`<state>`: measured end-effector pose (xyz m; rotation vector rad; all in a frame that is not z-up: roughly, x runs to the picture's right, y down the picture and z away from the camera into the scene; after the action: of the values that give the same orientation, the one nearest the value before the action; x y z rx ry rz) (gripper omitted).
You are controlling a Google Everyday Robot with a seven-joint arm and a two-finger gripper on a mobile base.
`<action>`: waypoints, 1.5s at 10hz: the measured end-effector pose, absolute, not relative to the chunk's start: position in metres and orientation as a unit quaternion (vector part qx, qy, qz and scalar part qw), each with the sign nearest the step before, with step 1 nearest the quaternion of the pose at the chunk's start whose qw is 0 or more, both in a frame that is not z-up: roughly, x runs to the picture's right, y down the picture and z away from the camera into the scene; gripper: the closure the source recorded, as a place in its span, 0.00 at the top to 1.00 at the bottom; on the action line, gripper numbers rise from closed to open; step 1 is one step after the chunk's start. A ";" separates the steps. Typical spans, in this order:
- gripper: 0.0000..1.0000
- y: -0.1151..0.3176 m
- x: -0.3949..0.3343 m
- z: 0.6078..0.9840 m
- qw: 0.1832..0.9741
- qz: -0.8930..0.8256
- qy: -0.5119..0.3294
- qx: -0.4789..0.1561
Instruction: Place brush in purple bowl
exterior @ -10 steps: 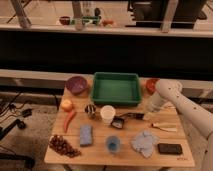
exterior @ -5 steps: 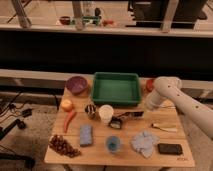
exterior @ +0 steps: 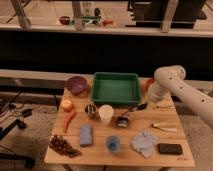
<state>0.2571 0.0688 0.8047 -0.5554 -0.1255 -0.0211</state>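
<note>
The brush [exterior: 129, 114] hangs from my gripper, right of the white cup; its slim dark handle points up and right and its blocky head is at the lower left. The purple bowl [exterior: 77, 84] stands at the back left, left of the green tray. My gripper [exterior: 144, 104] hangs at the end of the white arm [exterior: 169, 80], which comes in from the right. It is raised over the table at the far end of the brush handle.
A green rectangular tray [exterior: 116, 88] sits between bowl and arm. An orange bowl [exterior: 146, 84] is partly hidden behind the arm. Nearby are a white cup [exterior: 105, 114], blue sponge [exterior: 86, 135], blue cup [exterior: 113, 144], cloth [exterior: 144, 141], black device [exterior: 169, 148], pale stick utensil [exterior: 164, 127], grapes [exterior: 62, 145], carrot [exterior: 69, 120] and an orange fruit [exterior: 66, 104].
The arm has moved up, raising the gripper at the end of the brush handle. The brush has moved; the bowls have not.
</note>
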 end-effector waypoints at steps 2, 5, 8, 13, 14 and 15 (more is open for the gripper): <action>0.10 0.045 0.259 0.776 0.965 -0.017 -0.064 -0.253; 0.10 0.027 0.240 0.716 0.971 -0.028 -0.085 -0.223; 0.10 0.021 0.197 0.663 0.971 -0.051 -0.114 -0.203; 0.10 0.018 0.124 0.590 0.961 -0.101 -0.191 -0.172; 0.10 0.018 0.112 0.587 0.959 -0.108 -0.200 -0.171; 0.10 0.018 0.089 0.585 0.953 -0.124 -0.215 -0.172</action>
<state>0.0894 0.0176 0.5845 -0.3498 -0.4368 -0.2517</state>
